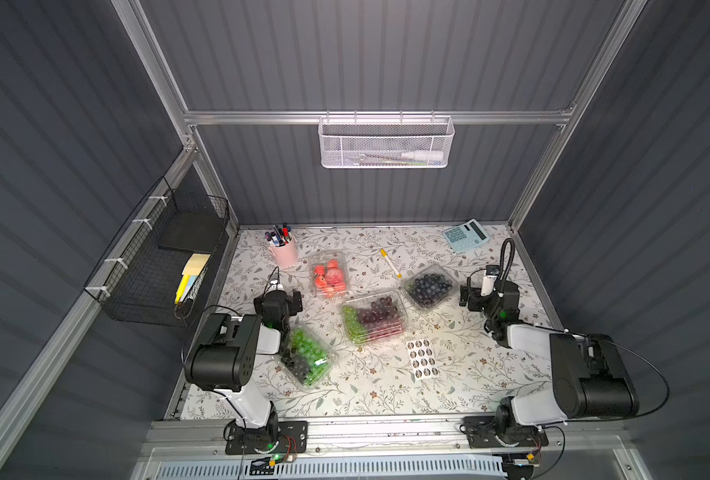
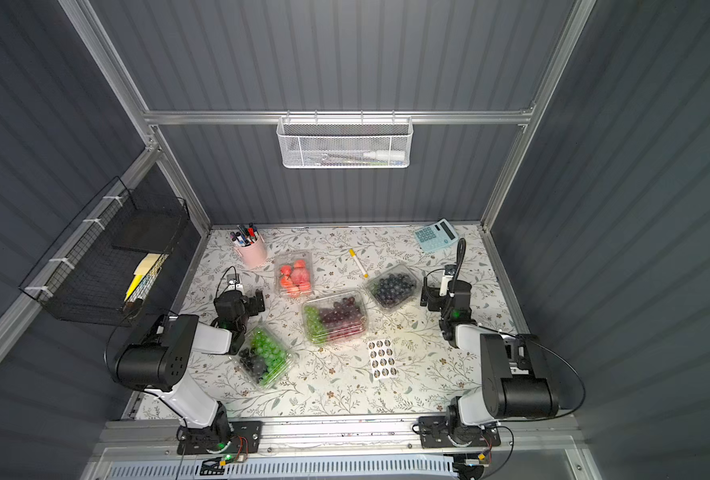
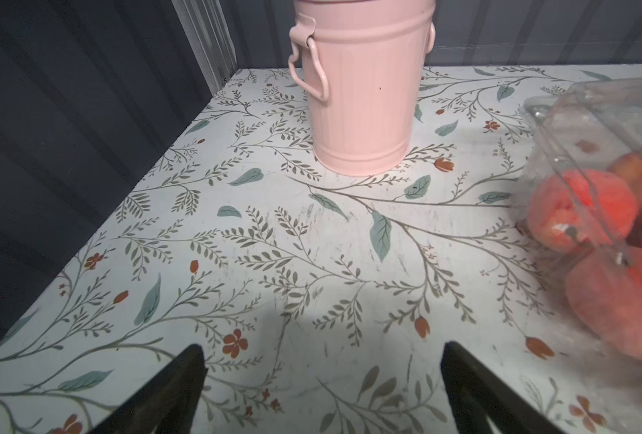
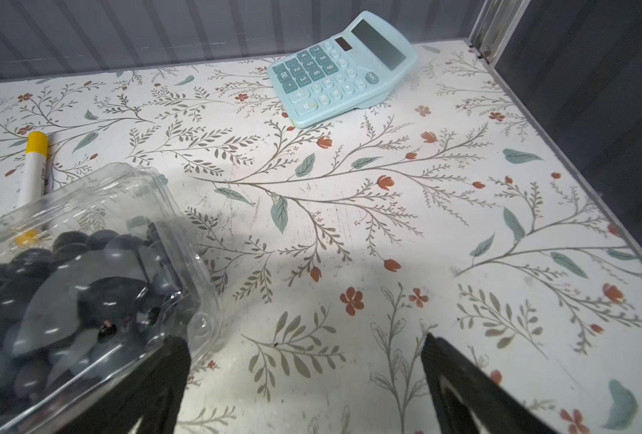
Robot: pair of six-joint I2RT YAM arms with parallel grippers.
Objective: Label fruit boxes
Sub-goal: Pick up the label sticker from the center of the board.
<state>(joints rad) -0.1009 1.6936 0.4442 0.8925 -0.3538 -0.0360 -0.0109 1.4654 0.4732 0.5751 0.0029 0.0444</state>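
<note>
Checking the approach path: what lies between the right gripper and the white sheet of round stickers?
Nothing. Only bare floral tabletop separates the right gripper from the white sheet of round stickers, as both top views show.

— What sort of place is it?
— A robot lab cell: grey ribbed walls [image 1: 386,62], aluminium frame [image 1: 378,117], left arm [image 1: 228,357] and right arm [image 1: 586,374] bolted to the front rail [image 1: 386,432].
— And the tabletop [image 1: 386,386]?
— Floral, office-like: calculator [image 1: 466,235], pink pen pot [image 1: 283,251].
</note>
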